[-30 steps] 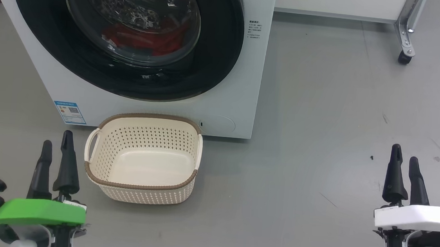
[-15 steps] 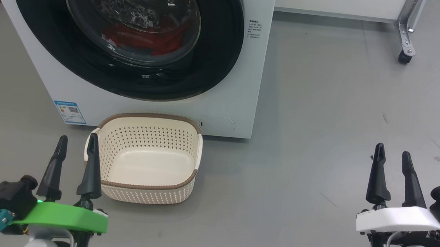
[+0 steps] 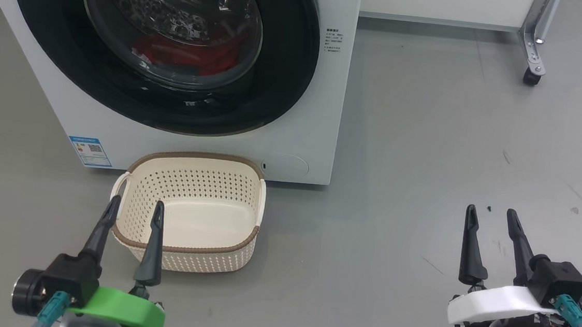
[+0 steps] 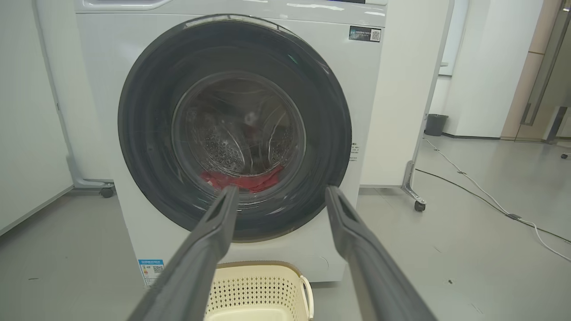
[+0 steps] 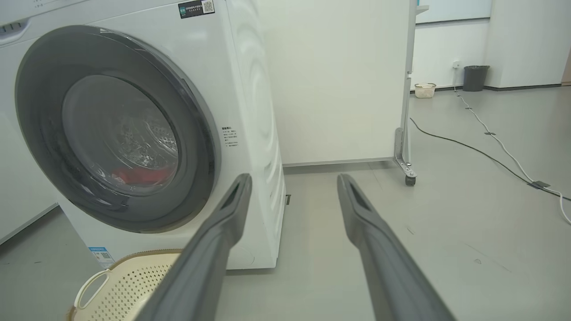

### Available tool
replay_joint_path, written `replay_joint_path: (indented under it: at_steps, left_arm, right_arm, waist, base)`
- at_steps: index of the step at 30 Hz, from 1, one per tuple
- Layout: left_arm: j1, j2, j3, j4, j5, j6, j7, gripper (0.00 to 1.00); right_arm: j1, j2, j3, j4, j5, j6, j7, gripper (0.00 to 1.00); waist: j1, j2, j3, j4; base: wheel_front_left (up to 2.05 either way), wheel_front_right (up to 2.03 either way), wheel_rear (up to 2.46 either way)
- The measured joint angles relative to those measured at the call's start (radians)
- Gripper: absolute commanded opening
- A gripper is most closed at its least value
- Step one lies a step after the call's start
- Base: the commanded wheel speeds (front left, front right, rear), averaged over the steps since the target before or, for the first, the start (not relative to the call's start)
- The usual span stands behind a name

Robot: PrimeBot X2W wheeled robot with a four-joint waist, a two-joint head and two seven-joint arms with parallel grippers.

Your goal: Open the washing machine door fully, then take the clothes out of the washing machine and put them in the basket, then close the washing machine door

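My left pincer [image 3: 137, 202], wide and empty, sits at 7 o'clock by the near corner of the basket [image 3: 195, 155]. My right pincer [image 3: 491, 210], equally wide, is at 4 o'clock above the floor [image 3: 400, 167]. At 11 o'clock the washing machine door [image 3: 287, 80] is shut, the clothes [image 3: 185, 56] behind its glass.

One big white front-loading washing machine [image 3: 321, 108], one round black-rimmed glass door [image 3: 289, 54], one cream perforated plastic basket [image 3: 200, 263], one bundle of red clothes [image 3: 185, 56], pieces uncountable, two dark two-fingered claws: left claw [image 3: 137, 201], right claw [image 3: 490, 209].
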Motion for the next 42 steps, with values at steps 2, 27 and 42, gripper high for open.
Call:
replay_joint_path:
  at_steps: [2,27,42]
  left_arm:
    - [0.008,0.0,-0.005,0.018,0.012,0.008,-0.001,1.0]
    - [0.016,0.002,-0.038,0.129,-0.007,0.07,-0.001,1.0]
    - [0.012,0.002,-0.042,0.139,-0.007,0.081,-0.001,1.0]
  right_arm:
    - [0.0,0.0,0.004,0.012,-0.004,-0.007,0.0,1.0]
    - [-0.002,-0.002,0.033,0.099,0.015,-0.026,0.006,1.0]
    - [-0.009,-0.002,0.039,0.123,0.022,-0.034,0.006,1.0]
  waist:
    - [0.0,0.0,-0.001,-0.001]
    - [0.0,0.0,0.0,-0.008]
    - [0.0,0.0,0.001,-0.006]
  base:
    - [0.0,0.0,0.0]
    - [0.0,0.0,0.0]
    - [0.0,0.0,0.0]
